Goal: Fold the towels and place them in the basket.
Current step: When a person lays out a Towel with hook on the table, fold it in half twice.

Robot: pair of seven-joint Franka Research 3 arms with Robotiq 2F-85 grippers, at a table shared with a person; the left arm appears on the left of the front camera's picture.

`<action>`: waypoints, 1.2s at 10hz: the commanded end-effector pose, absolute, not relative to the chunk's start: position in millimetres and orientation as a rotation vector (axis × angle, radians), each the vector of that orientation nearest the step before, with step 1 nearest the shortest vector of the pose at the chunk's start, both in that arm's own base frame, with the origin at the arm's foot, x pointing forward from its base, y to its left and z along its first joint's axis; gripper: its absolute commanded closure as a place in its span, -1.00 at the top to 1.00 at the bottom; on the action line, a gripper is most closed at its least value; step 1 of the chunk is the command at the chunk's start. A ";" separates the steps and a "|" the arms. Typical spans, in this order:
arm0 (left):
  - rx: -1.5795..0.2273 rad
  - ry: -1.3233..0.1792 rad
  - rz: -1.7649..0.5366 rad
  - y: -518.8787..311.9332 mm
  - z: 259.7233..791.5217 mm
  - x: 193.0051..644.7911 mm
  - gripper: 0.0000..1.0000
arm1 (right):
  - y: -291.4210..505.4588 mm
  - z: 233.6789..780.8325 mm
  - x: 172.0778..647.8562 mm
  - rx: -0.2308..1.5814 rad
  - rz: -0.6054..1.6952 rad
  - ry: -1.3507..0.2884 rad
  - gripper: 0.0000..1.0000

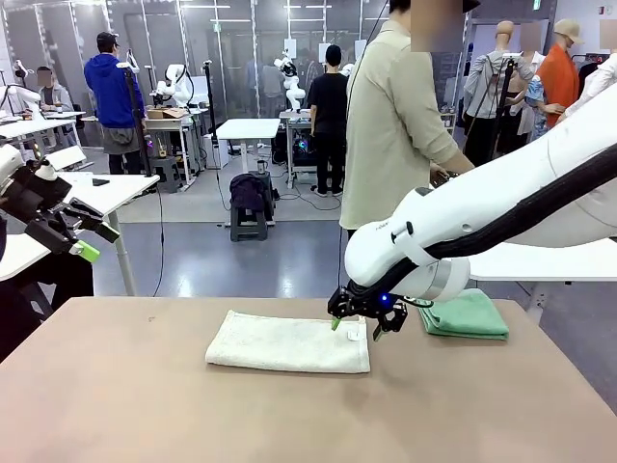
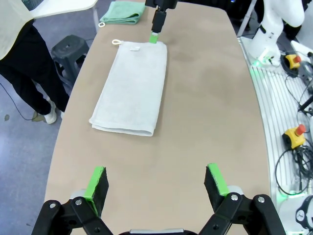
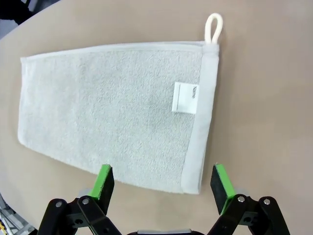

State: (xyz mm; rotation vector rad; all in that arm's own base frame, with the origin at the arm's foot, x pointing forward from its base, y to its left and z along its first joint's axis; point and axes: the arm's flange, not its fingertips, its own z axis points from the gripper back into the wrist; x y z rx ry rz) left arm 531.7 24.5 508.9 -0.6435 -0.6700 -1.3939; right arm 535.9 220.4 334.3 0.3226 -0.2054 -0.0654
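A cream-white towel point(image 1: 287, 342) lies folded to a long strip in the middle of the brown table point(image 1: 116, 386). My right gripper point(image 1: 362, 326) hovers open just over its right end. In the right wrist view the green pads point(image 3: 103, 180) straddle the towel's point(image 3: 112, 122) near corner, below its label point(image 3: 185, 98) and away from its hanging loop point(image 3: 213, 27). A sea-green towel point(image 1: 466, 314) rests folded at the table's far right. My left gripper point(image 1: 96, 241) is raised at the left, open and holding nothing. Its wrist view looks down on the white towel point(image 2: 131, 88) and green towel point(image 2: 119, 12). The basket is out of view.
A person point(image 1: 395, 116) in a beige shirt stands at the far side, right of centre. A dark stool point(image 2: 68, 49) sits on the floor beside the table edge. Bare tabletop lies left of and in front of the white towel.
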 end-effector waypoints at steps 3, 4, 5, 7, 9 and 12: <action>-0.636 -0.671 -1.396 24.8 510.4 530.4 1.00 | 223.4 323.4 558.2 0.273 -0.120 -0.217 0.99; -0.636 -0.671 -1.396 24.8 510.4 530.4 1.00 | 225.1 320.3 561.1 0.272 -0.122 -0.212 0.99; -0.636 -0.671 -1.396 24.8 510.4 530.4 1.00 | 227.4 318.2 562.1 0.258 -0.128 -0.205 0.99; -0.636 -0.671 -1.396 24.8 510.4 530.4 1.00 | 230.0 313.7 563.3 0.251 -0.135 -0.201 0.99; -0.636 -0.671 -1.396 24.8 510.4 530.4 1.00 | 235.0 305.1 566.3 0.224 -0.146 -0.180 0.99; -0.636 -0.671 -1.396 24.8 510.4 530.4 1.00 | 241.1 301.3 568.0 0.202 -0.160 -0.176 0.99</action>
